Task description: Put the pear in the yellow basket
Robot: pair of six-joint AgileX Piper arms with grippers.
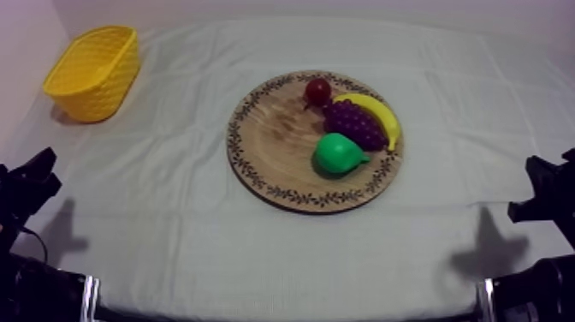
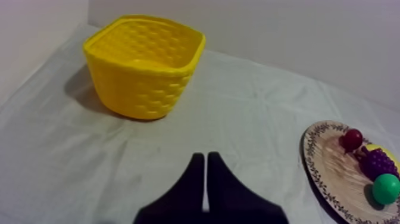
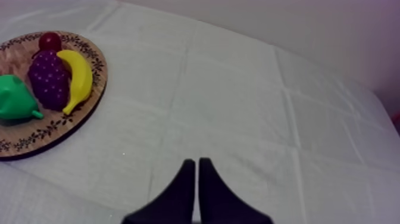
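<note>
- The pear (image 1: 340, 155) is seen lying on the near right part of the wooden board (image 1: 265, 146), just beside the grapes (image 1: 357, 122), with its top left free for a grasp from above
- The yellow basket (image 1: 92, 70) is set well apart at the far left corner, mouth upward, so a drop from above is allowed
- The left gripper (image 2: 206, 158) is held clenched on nothing, high over the cloth (image 2: 256, 119) on the near side of the basket
- The right gripper (image 3: 196, 161) is likewise pressed together and empty, beside the board
- The pick is judged not yet begun
</note>
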